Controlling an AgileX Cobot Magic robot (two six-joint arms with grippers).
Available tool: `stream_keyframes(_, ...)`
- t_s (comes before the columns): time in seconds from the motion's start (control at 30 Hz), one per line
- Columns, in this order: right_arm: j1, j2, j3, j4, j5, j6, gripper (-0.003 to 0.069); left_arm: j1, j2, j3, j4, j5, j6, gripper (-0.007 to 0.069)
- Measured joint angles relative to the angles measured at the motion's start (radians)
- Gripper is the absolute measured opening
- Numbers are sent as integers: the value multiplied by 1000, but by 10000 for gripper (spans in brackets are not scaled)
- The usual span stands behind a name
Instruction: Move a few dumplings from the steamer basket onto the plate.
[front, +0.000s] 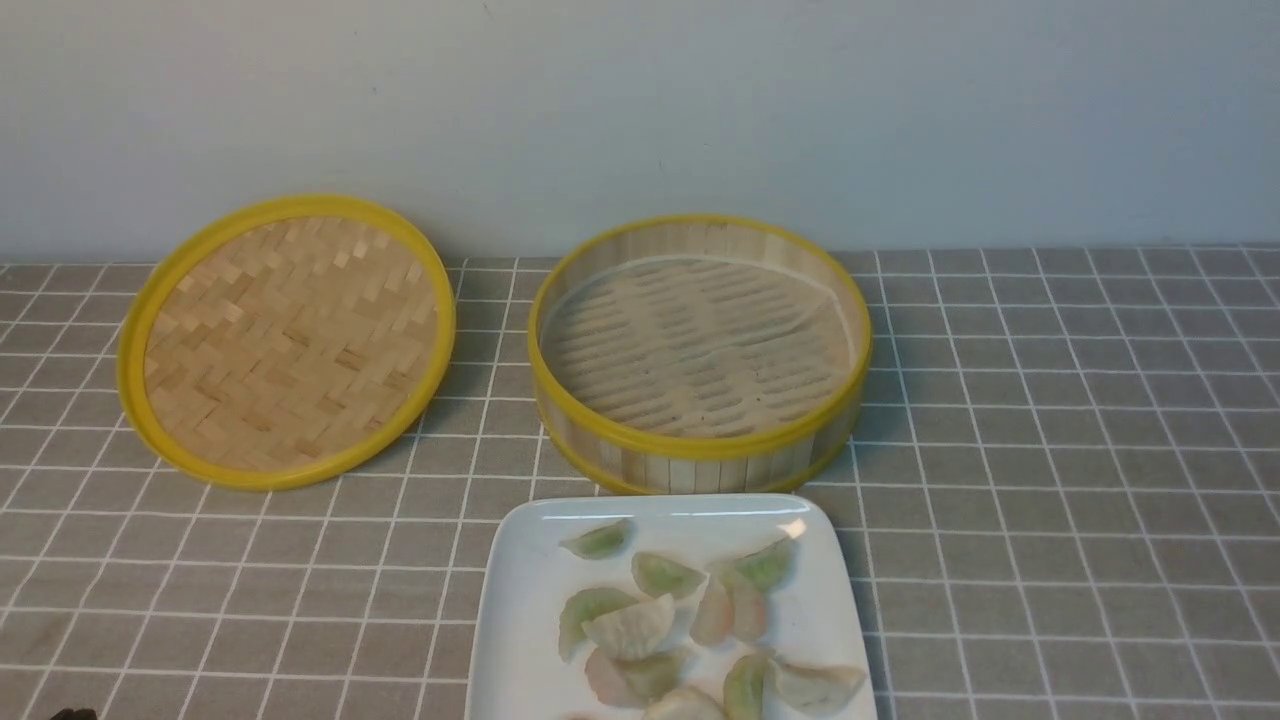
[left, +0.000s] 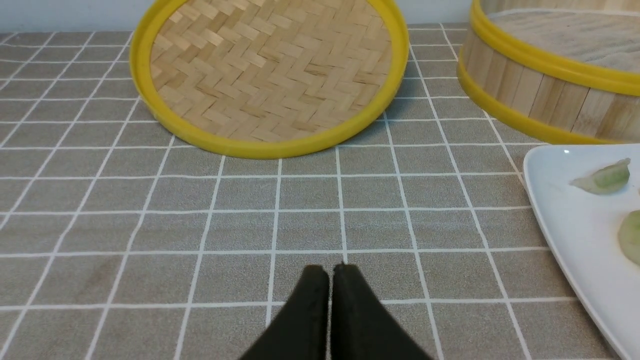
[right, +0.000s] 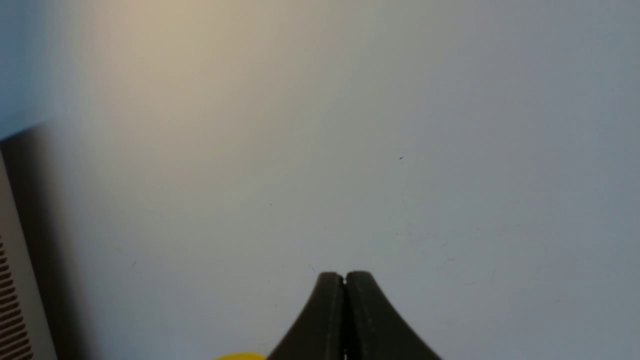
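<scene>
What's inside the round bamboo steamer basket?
The steamer basket shows only its slatted floor, no dumplings. The near wall may hide a strip of floor just behind it.

A big pale wall (right: 350, 150); a dark, shut pincer (right: 344, 280); a bit of something yellow (right: 241, 356) peeks up near it.
</scene>
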Motion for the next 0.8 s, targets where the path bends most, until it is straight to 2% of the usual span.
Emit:
stream_keyframes(0.63, 0, 0, 1, 4, 0, -28, -14, 0, 0, 0, 0, 0, 0, -4)
stream_keyframes(0.7, 0, 0, 8, 46, -3, -90, -14, 0, 0, 0, 0, 0, 0, -4)
stream_keyframes(0.77, 0, 0, 34, 158, -13, -233, -14, 0, 0, 0, 0, 0, 0, -4)
stream_keyframes(0.8, 0, 0, 39, 179, -16, -259, -14, 0, 0, 0, 0, 0, 0, -4)
